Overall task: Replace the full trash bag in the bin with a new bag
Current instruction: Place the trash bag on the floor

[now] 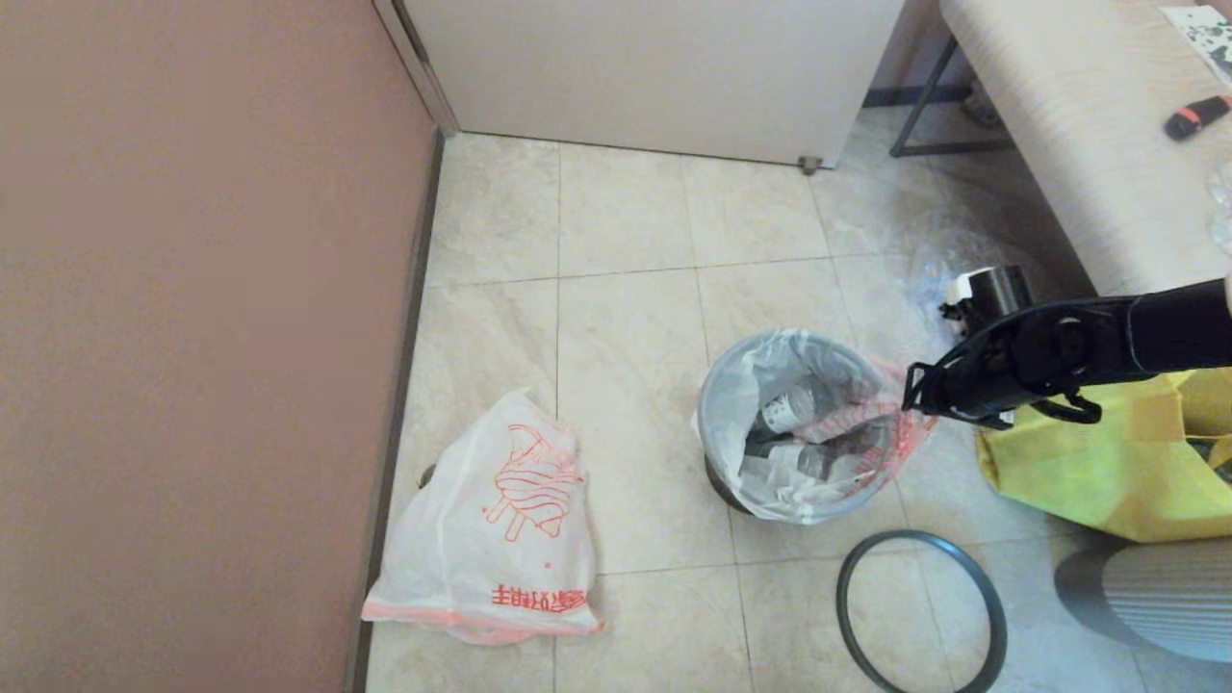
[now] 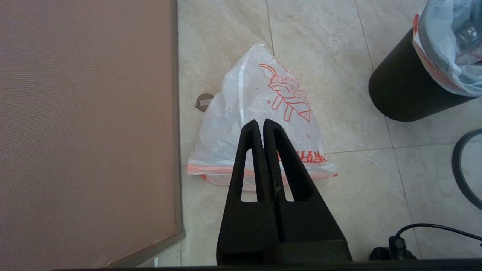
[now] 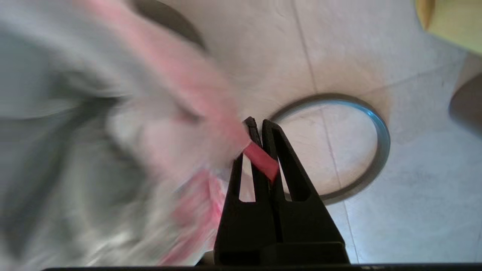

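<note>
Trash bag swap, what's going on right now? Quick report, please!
Right gripper shut on the full trash bag's pink edge at the bin rim. Left gripper shut, empty, above the new bag. Hoop off, on the floor.

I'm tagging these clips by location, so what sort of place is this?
Probably an indoor corner of a home or office. It has a pale tiled floor, a lined bin standing on it, and a bench-like wooden surface on metal legs beside a white door or cabinet.
</note>
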Controlling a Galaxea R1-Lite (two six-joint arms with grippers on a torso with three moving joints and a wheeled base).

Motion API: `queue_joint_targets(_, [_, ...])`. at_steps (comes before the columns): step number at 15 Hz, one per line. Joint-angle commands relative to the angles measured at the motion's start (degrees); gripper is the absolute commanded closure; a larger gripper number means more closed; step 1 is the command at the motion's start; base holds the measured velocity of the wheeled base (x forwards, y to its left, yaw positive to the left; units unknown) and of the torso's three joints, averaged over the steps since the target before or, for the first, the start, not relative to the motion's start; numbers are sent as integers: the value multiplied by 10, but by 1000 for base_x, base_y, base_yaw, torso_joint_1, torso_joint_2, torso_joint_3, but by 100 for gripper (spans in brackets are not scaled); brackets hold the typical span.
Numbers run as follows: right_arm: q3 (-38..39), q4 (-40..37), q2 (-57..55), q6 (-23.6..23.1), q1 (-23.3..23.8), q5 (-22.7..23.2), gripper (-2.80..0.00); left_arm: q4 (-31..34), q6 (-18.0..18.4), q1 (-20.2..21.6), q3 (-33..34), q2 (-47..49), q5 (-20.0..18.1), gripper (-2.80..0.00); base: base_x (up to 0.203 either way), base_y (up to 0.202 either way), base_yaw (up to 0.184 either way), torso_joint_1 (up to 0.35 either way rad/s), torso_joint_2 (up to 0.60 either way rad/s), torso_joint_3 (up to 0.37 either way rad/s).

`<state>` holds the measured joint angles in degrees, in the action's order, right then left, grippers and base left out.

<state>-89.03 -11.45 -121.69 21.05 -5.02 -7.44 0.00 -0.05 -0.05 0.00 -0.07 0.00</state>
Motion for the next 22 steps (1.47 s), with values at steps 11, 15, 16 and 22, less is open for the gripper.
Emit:
queue_joint_targets(11, [15, -25, 94, 38, -76, 14, 0, 0, 0, 0, 0, 1, 0, 0, 0, 0, 0, 0, 0, 0])
queue_joint_targets(15, [3, -22, 82, 37, -136, 13, 0, 0, 0, 0, 0, 1, 0, 0, 0, 0, 0, 0, 0, 0])
queue_joint_targets(16, [-8, -22, 74, 37, -147, 13, 0, 0, 0, 0, 0, 1, 0, 0, 0, 0, 0, 0, 0, 0])
queue_joint_targets(22, [-56, -24, 67, 36, -205, 12, 0, 0, 0, 0, 0, 1, 0, 0, 0, 0, 0, 0, 0, 0])
